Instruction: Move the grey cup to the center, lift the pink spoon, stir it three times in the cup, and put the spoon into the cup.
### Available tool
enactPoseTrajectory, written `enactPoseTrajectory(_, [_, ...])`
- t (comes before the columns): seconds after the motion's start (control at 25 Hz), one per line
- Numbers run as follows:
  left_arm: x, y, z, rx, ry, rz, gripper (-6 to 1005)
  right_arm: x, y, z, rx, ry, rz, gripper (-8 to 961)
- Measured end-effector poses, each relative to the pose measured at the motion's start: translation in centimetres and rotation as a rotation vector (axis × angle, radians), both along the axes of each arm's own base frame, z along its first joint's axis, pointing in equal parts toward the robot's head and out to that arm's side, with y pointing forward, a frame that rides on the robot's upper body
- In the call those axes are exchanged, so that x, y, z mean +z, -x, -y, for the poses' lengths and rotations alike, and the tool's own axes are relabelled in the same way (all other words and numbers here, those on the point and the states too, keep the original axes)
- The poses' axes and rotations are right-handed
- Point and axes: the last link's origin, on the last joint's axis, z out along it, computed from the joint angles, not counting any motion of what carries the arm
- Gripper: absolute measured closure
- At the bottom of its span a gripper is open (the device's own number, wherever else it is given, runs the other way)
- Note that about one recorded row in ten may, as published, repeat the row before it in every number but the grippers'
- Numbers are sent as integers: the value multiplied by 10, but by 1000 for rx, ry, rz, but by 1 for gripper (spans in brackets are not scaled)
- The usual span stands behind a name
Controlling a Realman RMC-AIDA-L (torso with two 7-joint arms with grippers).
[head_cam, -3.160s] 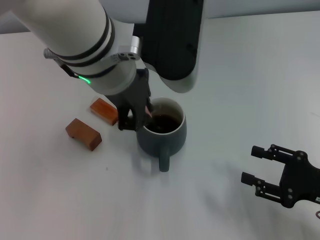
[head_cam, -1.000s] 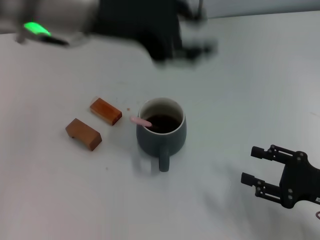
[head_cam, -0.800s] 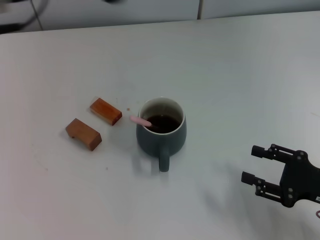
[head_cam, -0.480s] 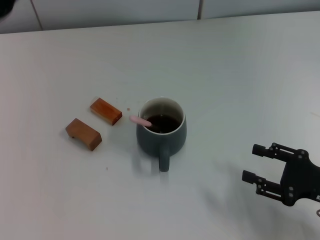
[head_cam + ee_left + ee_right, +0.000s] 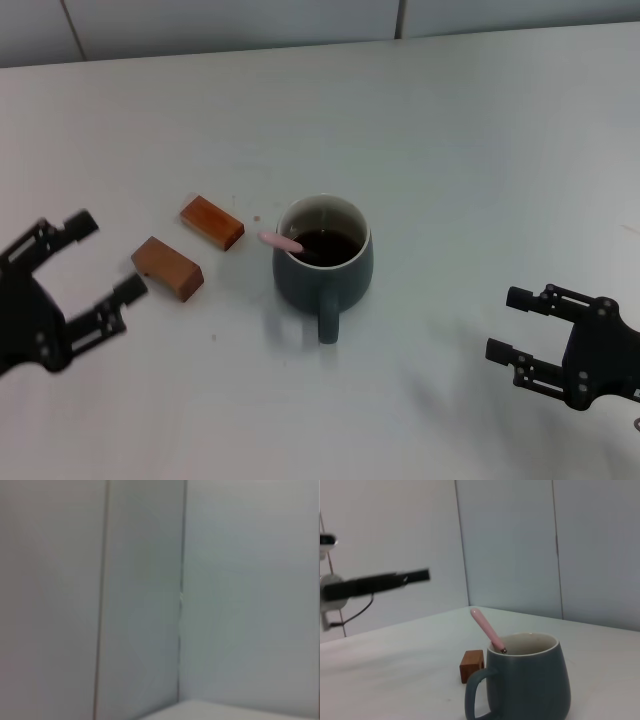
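- Grey cup: upright near the middle of the white table, handle toward the robot, dark liquid inside. It has not shifted over the last few seconds.
- Pink spoon: bowl down in the liquid, pink handle leaning out over the rim on the robot's left. Three seconds ago the left gripper held it at the cup; since then it has been let go and rests there on its own.
- Left gripper: a second ago it was out of sight; now it is moving back into view, well above the left edge of the table, jaws spread, holding nothing.
- Right gripper: parked low on the right, well apart from the cup, jaws spread, empty; barely moved throughout.
- Judgement: spoon in cup, both arms withdrawn; the task looks complete.
- Two wooden blocks: lying left of the cup, the nearer one well below the left fingertips.
- Obstructions: none near the cup; only the blocks lie close to the left arm's path.
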Motion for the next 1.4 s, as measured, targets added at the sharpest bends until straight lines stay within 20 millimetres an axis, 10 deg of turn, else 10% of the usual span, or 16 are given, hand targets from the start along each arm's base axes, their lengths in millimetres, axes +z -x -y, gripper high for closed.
enactPoseTrajectory(0.4, [-27,18,25,26,85,-133,167,-1,-1,-1,-3,1,7,273])
enactPoseTrajectory(1.4, [-35,29,28,84,106,-194,167,-1,-1,-3,-9,0,15,273])
